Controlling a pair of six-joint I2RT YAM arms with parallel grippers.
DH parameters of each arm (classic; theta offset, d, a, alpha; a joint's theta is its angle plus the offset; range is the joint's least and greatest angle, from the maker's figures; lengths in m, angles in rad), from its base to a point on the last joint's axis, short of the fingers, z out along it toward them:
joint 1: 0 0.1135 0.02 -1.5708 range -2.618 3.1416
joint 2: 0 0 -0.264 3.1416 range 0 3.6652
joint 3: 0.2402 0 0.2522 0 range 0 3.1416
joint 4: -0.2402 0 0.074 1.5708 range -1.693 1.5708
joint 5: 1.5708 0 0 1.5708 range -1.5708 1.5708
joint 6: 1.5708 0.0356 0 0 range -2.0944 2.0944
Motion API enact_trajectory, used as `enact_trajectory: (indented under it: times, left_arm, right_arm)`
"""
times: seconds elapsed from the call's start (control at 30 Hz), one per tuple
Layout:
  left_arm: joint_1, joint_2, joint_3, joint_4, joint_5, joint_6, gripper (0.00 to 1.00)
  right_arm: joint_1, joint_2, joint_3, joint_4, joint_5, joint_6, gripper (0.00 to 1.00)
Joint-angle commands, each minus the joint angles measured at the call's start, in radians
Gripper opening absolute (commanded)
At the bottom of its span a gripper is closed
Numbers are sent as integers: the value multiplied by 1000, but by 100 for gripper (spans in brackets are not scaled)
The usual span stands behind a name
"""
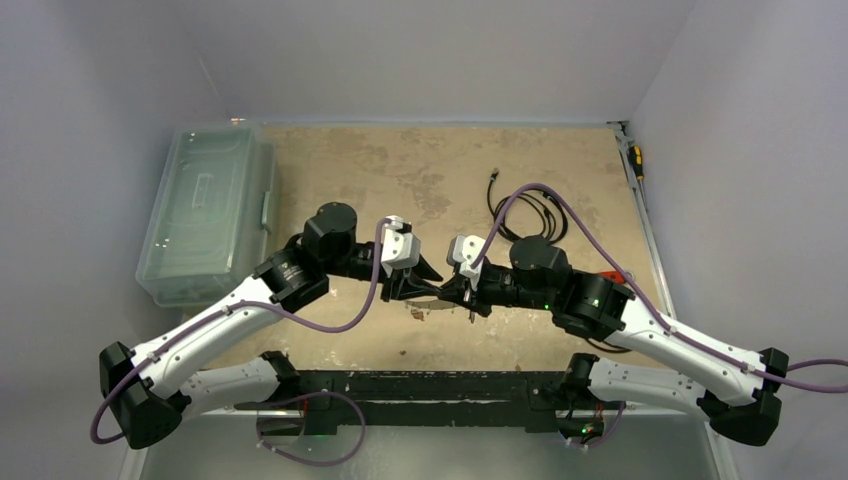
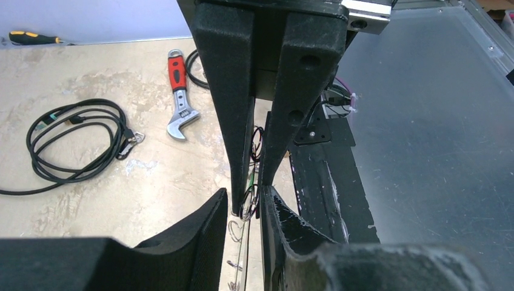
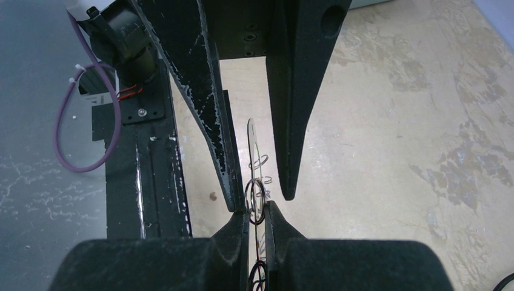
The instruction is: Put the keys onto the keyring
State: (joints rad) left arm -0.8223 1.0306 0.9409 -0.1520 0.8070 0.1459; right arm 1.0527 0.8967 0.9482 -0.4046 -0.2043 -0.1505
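The keyring [image 3: 251, 136] shows edge-on as a thin pale strip held in the air between both grippers, also as a fine line [image 2: 243, 251] in the left wrist view. My right gripper [image 3: 256, 203] is shut on it, its jaws almost together. Small wire rings [image 3: 254, 180] hang on the strip at the jaw tips, with hints of red and green; the keys themselves are mostly hidden. My left gripper [image 2: 243, 194] faces the right one tip to tip, its jaws apart on either side of the strip and the small rings [image 2: 248, 205]. From above, both grippers [image 1: 428, 285] [image 1: 462, 295] meet over the table's middle.
A red-handled wrench [image 2: 179, 91] and a black coiled cable [image 2: 73, 139] lie on the table behind the right gripper. A clear plastic box [image 1: 205, 215] stands at the left edge. A screwdriver [image 1: 636, 160] lies by the right wall. The black base rail [image 1: 430, 385] runs along the near edge.
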Motion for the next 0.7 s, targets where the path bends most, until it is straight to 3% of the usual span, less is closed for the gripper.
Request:
enact_trajectory:
  times: [0.0, 0.17, 0.4, 0.57, 0.67]
  left_arm:
    - [-11, 13, 10, 21, 17, -6, 22]
    - [-13, 21, 12, 23, 12, -8, 0]
    - [-12, 12, 10, 24, 10, -8, 0]
    - [-12, -3, 20, 18, -38, -10, 0]
    - [-13, 1, 28, 8, -56, -15, 0]
  right_arm:
    - [0, -8, 31, 43, -33, -12, 0]
    - [0, -10, 29, 40, -39, -12, 0]
    - [0, -10, 24, 40, -26, -18, 0]
    - [0, -16, 10, 38, 11, -20, 42]
    - [0, -27, -2, 37, 24, -21, 56]
